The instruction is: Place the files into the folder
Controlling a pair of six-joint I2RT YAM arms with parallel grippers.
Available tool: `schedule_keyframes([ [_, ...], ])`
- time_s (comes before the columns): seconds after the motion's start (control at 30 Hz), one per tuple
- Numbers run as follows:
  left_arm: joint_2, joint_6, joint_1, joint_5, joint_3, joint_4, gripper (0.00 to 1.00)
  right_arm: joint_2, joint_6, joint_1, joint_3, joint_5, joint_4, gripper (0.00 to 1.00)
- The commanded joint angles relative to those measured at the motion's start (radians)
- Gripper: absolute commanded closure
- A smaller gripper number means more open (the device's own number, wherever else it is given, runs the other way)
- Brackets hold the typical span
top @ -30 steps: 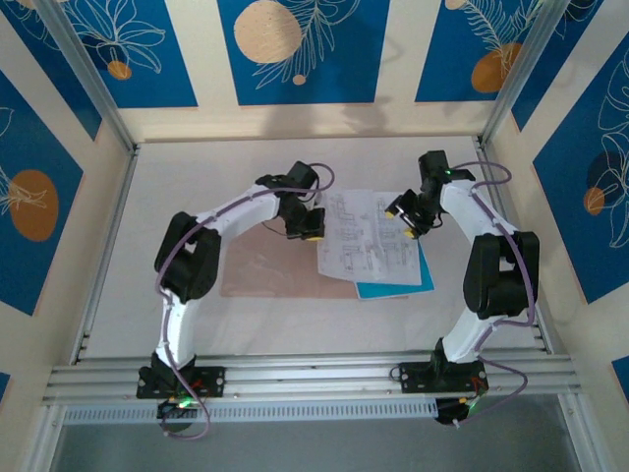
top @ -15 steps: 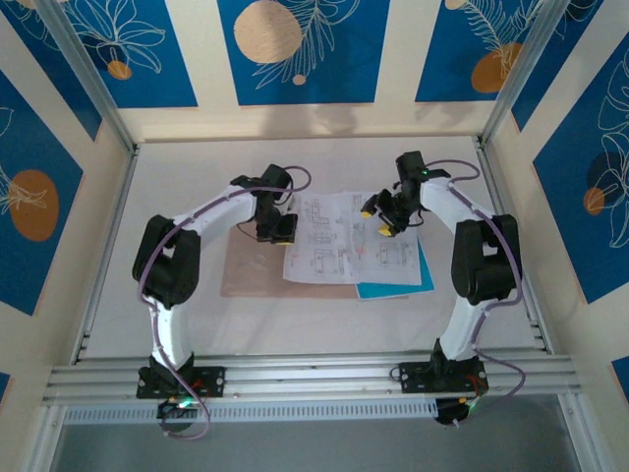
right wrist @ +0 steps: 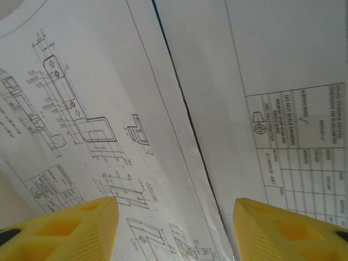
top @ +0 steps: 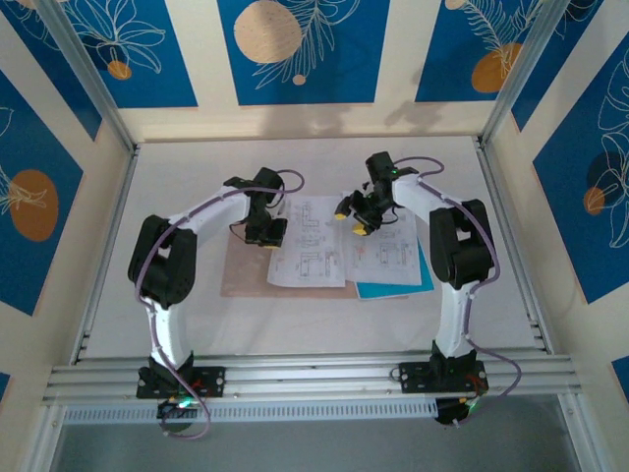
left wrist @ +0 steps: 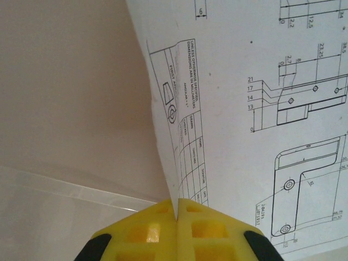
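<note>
Top external: white table (top: pixel 177 197), blue-patterned walls (top: pixel 324 69); left gripper (top: pixel 271 236) pinches the files (top: pixel 314 251), right gripper (top: pixel 351 222) gapes.

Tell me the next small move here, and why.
Probably the left gripper should draw the top sheet leftward onto the bare part of the folder. Its fingers are shut on the sheet's left edge. In the top view the sheet covers the folder's right part, while tan card shows bare to its left. The right gripper is open over the sheets, gripping nothing.
</note>
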Motion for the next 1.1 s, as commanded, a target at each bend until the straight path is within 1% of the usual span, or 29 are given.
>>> schedule_keyframes([
  [0.0, -0.042, 0.037, 0.021, -0.029, -0.02, -0.042, 1.0, 0.03, -0.006, 0.015, 0.04, -0.033, -0.01, 0.41],
  [0.17, -0.045, 0.05, 0.031, -0.034, -0.032, -0.046, 1.0, 0.058, -0.002, 0.032, 0.06, -0.04, -0.008, 0.41],
  [0.37, -0.038, 0.046, 0.034, -0.015, -0.037, -0.034, 1.0, 0.089, 0.003, 0.052, 0.08, -0.06, -0.001, 0.41],
  [0.83, -0.026, 0.03, 0.034, 0.004, -0.032, -0.024, 1.0, 0.154, 0.009, 0.08, 0.107, -0.085, -0.009, 0.45],
  [1.07, -0.025, 0.017, 0.034, 0.014, -0.044, -0.01, 1.0, 0.147, 0.001, 0.087, 0.1, -0.143, 0.02, 0.46],
])
